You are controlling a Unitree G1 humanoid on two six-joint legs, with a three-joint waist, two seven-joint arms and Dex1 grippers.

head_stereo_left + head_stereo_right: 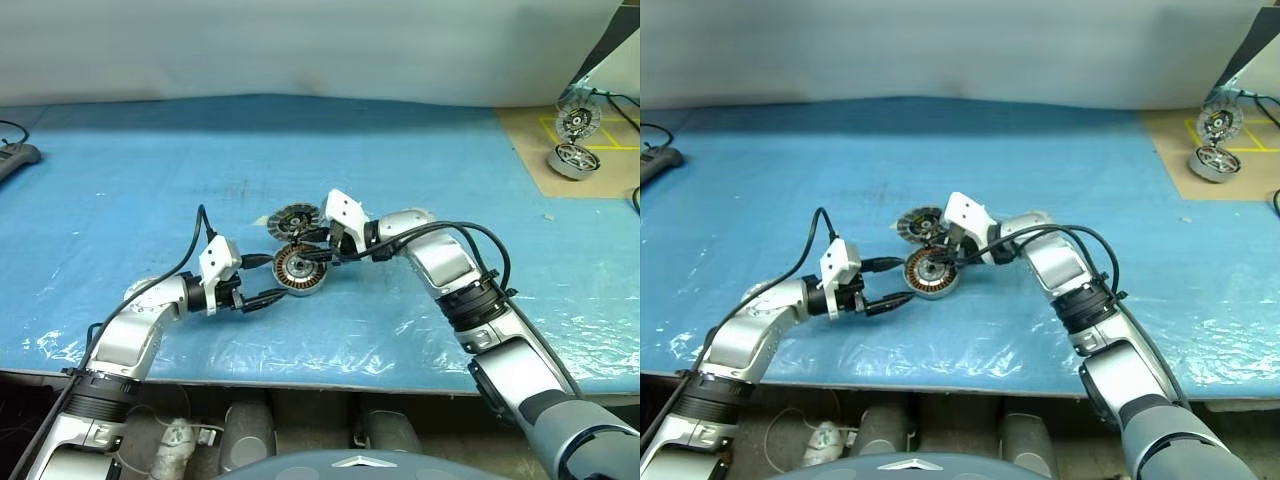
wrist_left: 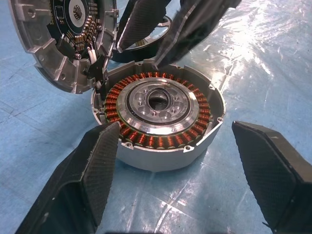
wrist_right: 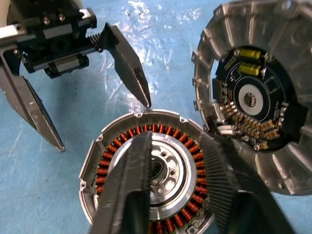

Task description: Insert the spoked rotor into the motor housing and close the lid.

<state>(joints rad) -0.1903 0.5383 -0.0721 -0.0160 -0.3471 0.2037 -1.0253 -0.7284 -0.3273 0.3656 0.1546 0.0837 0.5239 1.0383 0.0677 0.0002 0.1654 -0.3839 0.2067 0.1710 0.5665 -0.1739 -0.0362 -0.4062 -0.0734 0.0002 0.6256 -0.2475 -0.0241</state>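
Left wrist view showed the housing [image 2: 161, 146] sitting upright on the blue sheet [image 1: 150, 170], its copper windings and hub uncovered. The lid [image 2: 53, 53] stood tilted against the housing's rim with its circuit face turned towards the housing. A dark ring, apparently the rotor [image 2: 148, 45], lay just behind the housing. The left gripper [image 3: 103, 126] was spread wide, one finger on each side of the housing's near edge, touching nothing. The right gripper [image 2: 139, 51] hung over the housing's far rim, its fingers narrowly parted with nothing seen between them.
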